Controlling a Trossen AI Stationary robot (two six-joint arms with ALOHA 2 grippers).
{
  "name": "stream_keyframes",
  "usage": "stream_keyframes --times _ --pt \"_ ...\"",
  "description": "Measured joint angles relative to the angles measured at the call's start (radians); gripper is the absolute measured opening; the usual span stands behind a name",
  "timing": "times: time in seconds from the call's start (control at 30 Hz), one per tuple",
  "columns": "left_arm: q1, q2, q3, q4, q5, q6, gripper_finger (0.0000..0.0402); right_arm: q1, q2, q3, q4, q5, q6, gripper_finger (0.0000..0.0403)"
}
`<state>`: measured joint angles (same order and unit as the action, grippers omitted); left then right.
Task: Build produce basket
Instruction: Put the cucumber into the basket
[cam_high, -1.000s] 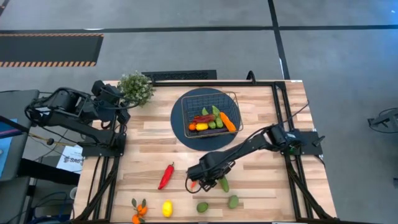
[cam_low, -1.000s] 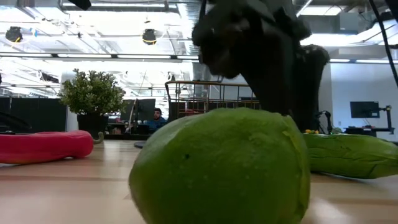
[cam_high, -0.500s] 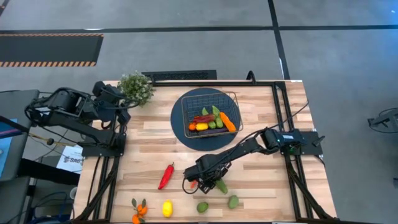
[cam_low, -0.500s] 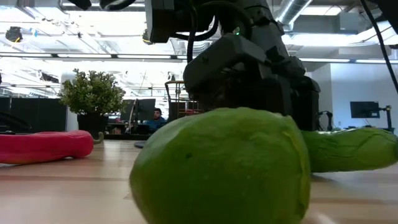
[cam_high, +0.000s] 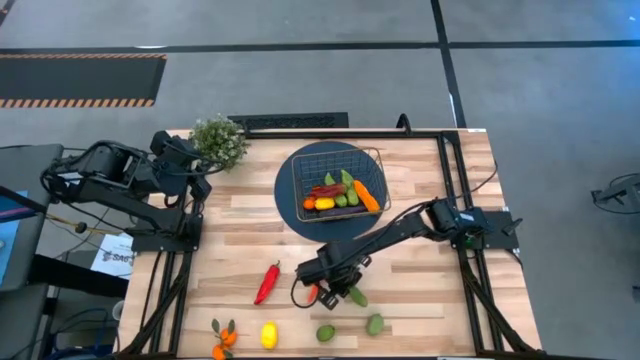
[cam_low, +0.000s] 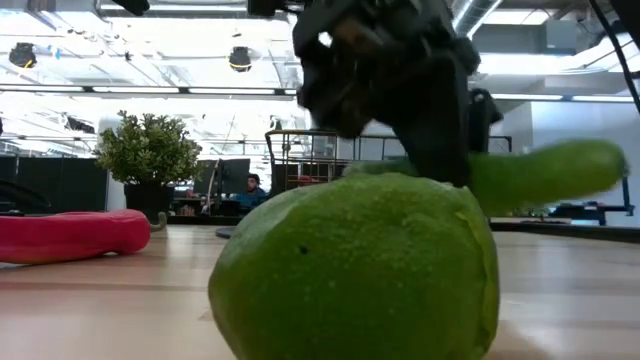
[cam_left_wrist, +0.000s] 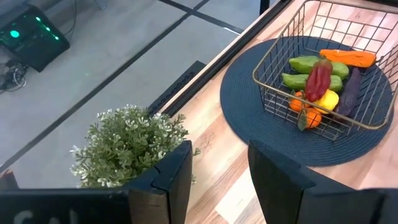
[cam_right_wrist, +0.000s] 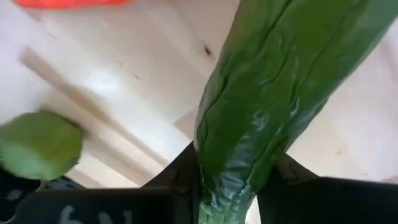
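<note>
Right gripper (cam_high: 335, 287) low over table front, fingers clamped; left gripper (cam_high: 200, 168) parked rear-left, fingers apart.

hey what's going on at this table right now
The right arm's tool is shut on a green cucumber, held clear of the table near its front. The wire basket on a dark blue mat already holds several pieces of produce. A red pepper, lemon, tangerines and two limes lie loose. The left arm's tool waits by the potted plant, holding nothing.
</note>
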<state>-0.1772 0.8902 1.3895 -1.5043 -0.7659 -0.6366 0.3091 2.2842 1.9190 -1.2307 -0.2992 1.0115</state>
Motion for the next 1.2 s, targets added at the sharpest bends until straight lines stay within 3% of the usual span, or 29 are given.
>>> stream_keyframes --times 0.23,0.57,0.7,0.93,1.2 --pt "0.000 0.000 0.000 0.003 0.000 -0.007 0.0144 -0.029 -0.174 0.000 -0.055 0.144 0.016 0.0103" --pt "0.000 0.000 0.000 0.003 0.000 -0.015 0.0144 -0.129 -0.498 0.002 -0.059 0.581 -0.034 0.0103" --pt "0.000 0.000 0.000 0.003 0.000 -0.030 0.0144 -0.201 -0.572 0.002 -0.060 0.690 -0.137 0.0103" --pt "0.000 0.000 0.000 0.003 0.000 -0.042 0.0144 -0.346 -0.568 0.002 -0.066 0.688 -0.296 0.0103" --pt "0.000 0.000 0.000 -0.002 0.000 -0.064 0.0144 -0.469 -0.410 0.002 -0.073 0.592 -0.392 0.0103"
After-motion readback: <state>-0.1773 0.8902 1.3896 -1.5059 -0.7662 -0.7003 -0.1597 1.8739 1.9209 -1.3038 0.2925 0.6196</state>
